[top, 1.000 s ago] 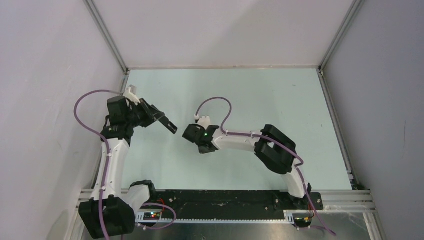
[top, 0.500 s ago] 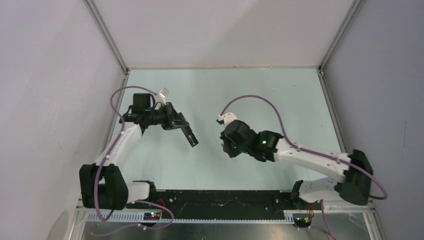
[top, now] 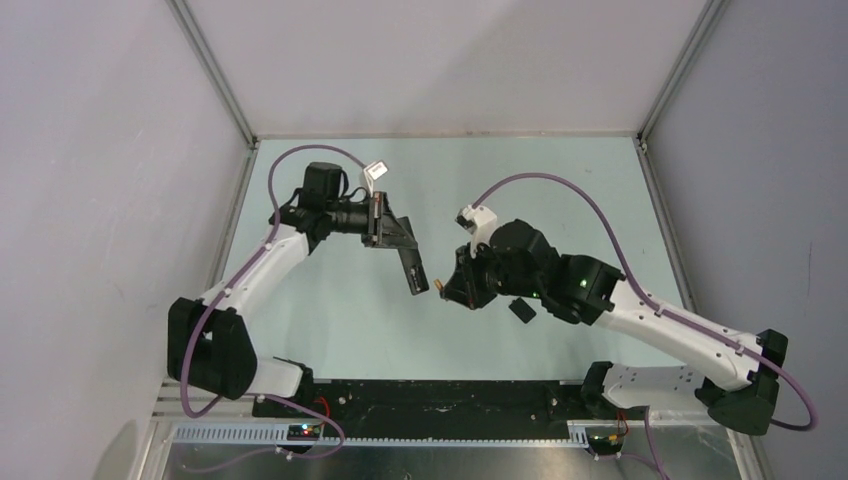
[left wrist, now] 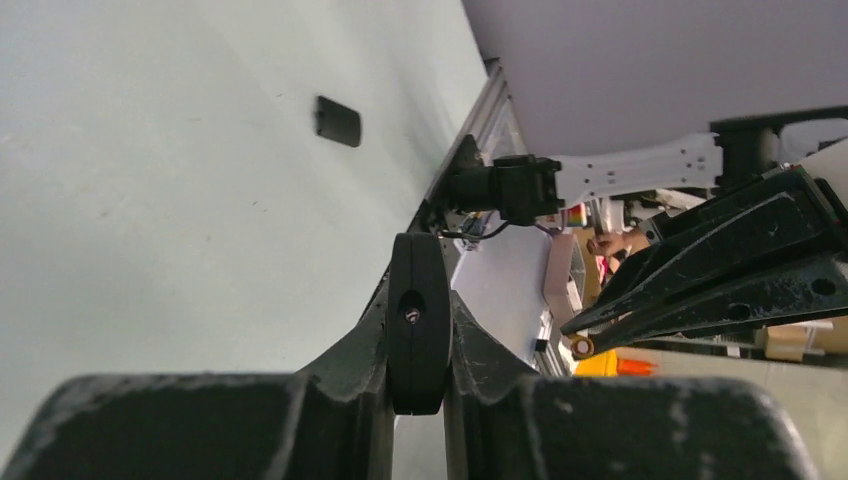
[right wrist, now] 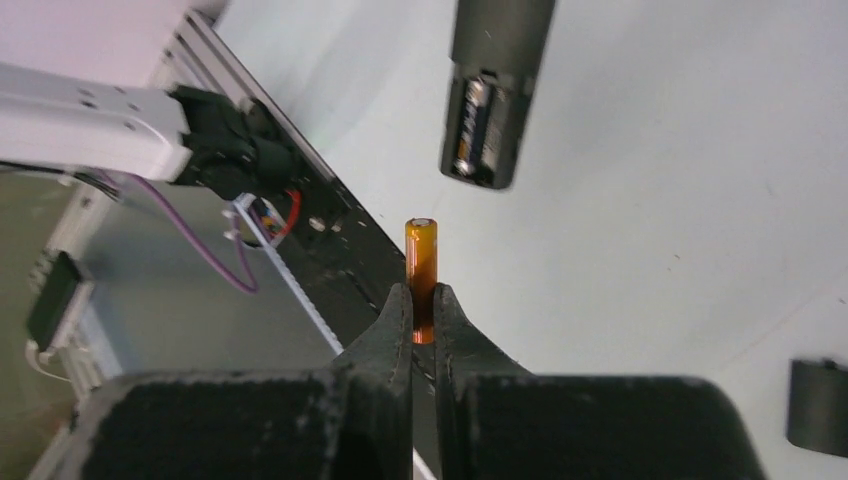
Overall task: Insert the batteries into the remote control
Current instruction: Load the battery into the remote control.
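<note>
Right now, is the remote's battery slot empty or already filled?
Half filled. One dark battery lies in the open compartment of the remote control; the bay beside it looks empty. The orange battery is outside, in the right gripper.

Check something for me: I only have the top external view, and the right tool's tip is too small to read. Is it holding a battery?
Observer: Yes; the right wrist view shows the right tool shut on the orange battery, which sticks out beyond it.
Operator: Is the compartment open?
Observer: Open, and a dark battery lies in one slot of the remote control; the slot beside it looks empty.
Operator: And the left grip?
Observer: The left wrist view shows the left tool clamped on the remote control's end.
</note>
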